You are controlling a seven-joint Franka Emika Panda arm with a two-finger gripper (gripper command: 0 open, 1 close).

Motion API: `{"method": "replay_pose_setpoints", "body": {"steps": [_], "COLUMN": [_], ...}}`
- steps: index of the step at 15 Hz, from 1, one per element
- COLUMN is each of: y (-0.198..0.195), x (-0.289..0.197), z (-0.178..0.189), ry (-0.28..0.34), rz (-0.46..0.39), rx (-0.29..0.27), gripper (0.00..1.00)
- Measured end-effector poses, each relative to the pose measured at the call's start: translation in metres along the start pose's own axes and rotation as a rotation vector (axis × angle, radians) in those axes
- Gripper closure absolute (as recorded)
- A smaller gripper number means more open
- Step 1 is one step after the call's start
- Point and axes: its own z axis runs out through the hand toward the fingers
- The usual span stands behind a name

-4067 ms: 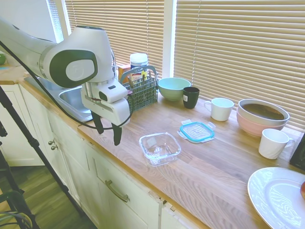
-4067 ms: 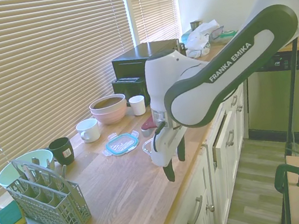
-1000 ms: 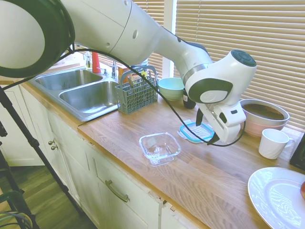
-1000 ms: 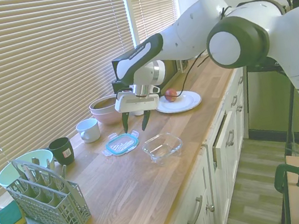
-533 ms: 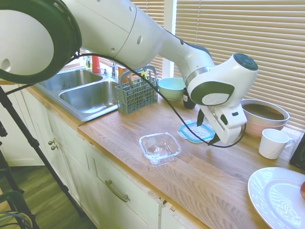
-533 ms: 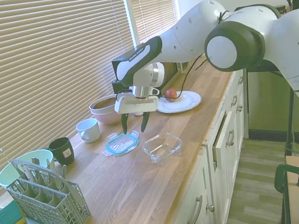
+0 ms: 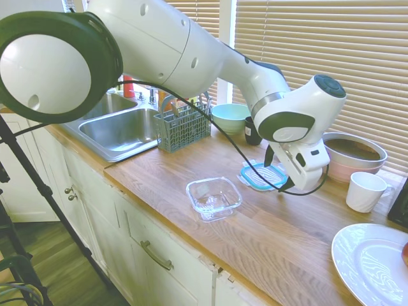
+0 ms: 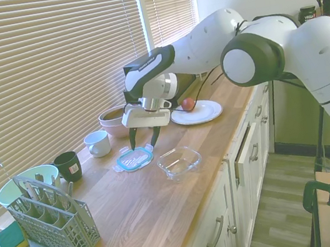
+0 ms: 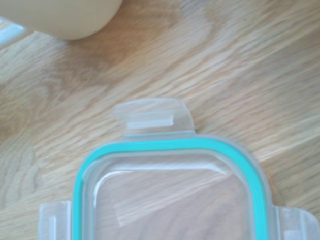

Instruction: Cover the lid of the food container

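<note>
On the countertop (image 8: 141, 210), empty food container (image 8: 179, 161) beside lid (image 8: 134, 159); jaws spread above.

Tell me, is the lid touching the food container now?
Apart. In the second exterior view, bare wood shows between the lid and the food container; the first exterior view shows it too.

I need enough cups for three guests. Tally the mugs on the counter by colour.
White mugs: 2, one near the plate end of the counter and one next to the black mug
Black mugs: 1
Total: 3 mugs
</note>
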Motion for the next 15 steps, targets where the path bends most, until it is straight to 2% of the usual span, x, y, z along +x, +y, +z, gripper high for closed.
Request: {"method": "replay_pose_setpoints", "body": {"steps": [6,7,15], "y": [-0.005,-0.004,0.003], "x": [0.004,0.005,0.015], "z": [0.006,0.007,0.008], "ry": [-0.005,-0.007,-0.044], "rz": [0.0,0.004,0.004], "rx": [0.01,0.012,0.028], "gripper": [0.0,1.0,1.0]}}
